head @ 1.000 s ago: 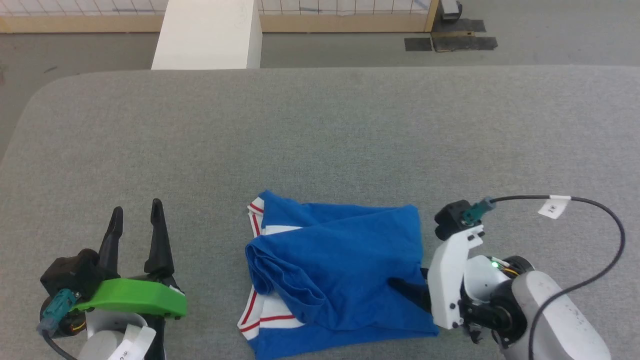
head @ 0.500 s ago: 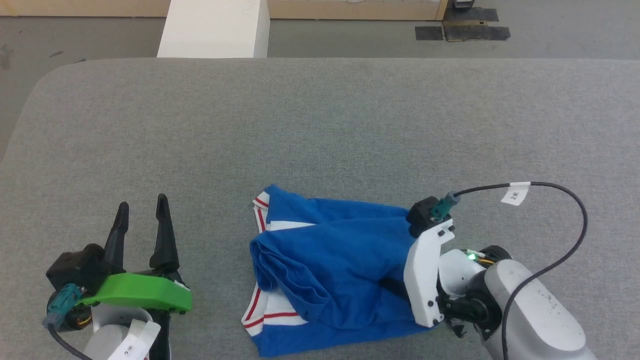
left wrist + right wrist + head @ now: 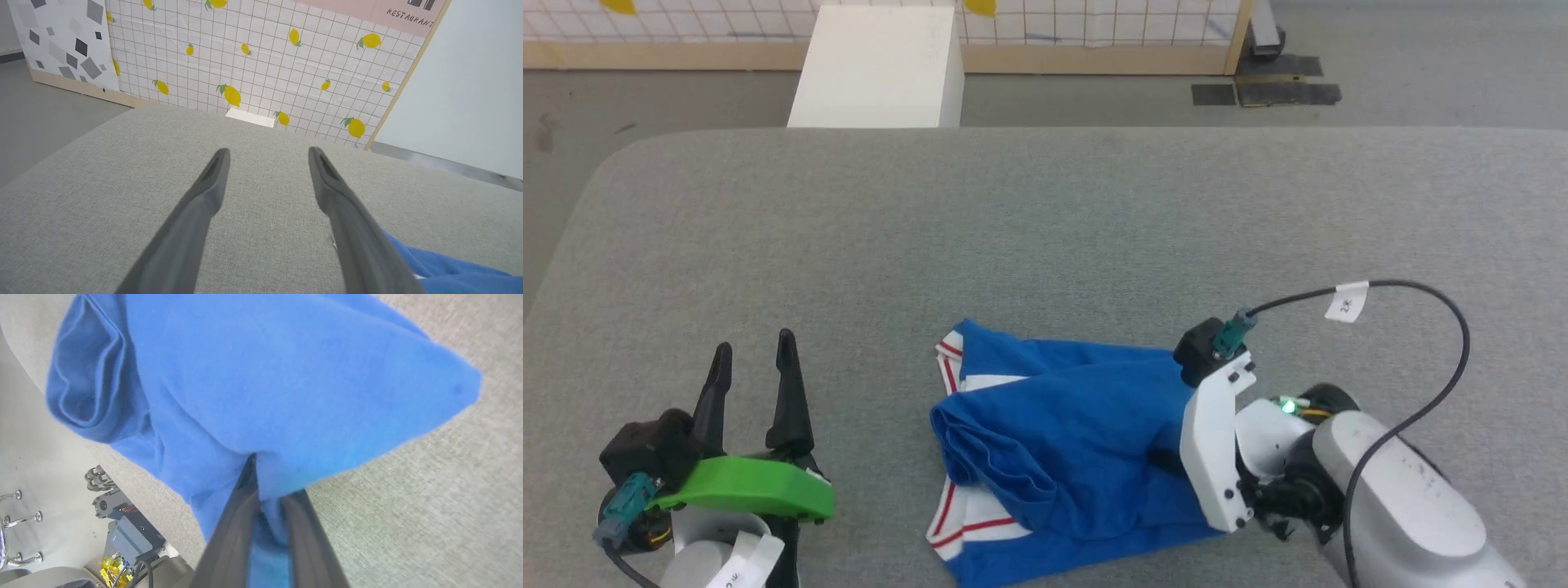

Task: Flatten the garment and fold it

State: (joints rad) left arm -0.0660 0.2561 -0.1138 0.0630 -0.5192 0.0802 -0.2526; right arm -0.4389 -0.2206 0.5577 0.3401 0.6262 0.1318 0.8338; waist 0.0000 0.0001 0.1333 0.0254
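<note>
1. The shirt (image 3: 1062,441) lay bunched on the gray table (image 3: 1045,229), close to the near edge and slightly right of centre in the head view. The blue body was folded over itself. White trim with red stripes showed on its left side.
2. The right gripper (image 3: 273,477) sat at the shirt's right edge, pointing left into the cloth. In the head view a blue fold hid part of its fingers.
3. In the right wrist view its fingers (image 3: 241,506) were squeezed close together with blue cloth pinched between them (so: clenched on the shirt). The rest of the cloth fanned out from that grip.
4. The left gripper (image 3: 752,343) was at lower left, well apart from the shirt. Its fingers were spread wide over bare table with nothing between them.
5. In the left wrist view a blue corner of the shirt showed at lower right, just beyond one finger.
</note>
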